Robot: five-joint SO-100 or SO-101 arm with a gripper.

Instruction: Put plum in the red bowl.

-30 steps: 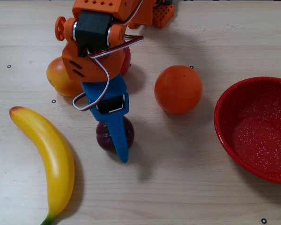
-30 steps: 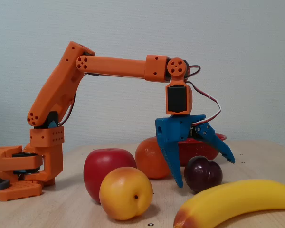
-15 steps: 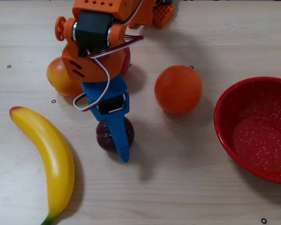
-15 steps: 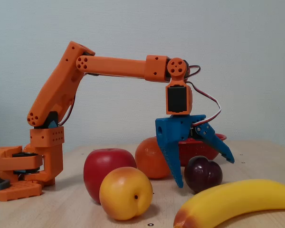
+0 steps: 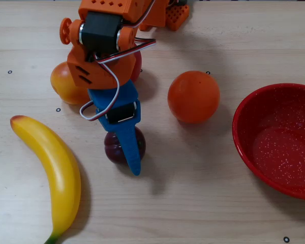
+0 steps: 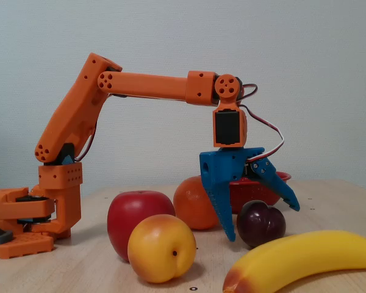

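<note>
Slightly narrower than before, the gripper (image 6: 260, 221) straddles the plum (image 6: 260, 223) on the table (image 5: 203, 203), fingers apart, bowl (image 5: 277, 139) well away.

Banana (image 5: 53, 173), orange (image 5: 193, 96), apple (image 6: 137, 220), peach (image 6: 161, 247)

Dark glossy plum (image 6: 261, 223) on table, well apart from empty speckled red bowl (image 5: 246, 147)

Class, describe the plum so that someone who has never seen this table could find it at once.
Start at the orange arm and follow it down to its blue gripper: the plum sits on the table between the open jaws. It lies behind the banana in the fixed view, and it is the smallest and darkest fruit, glossy purple-maroon with a crease.
</note>
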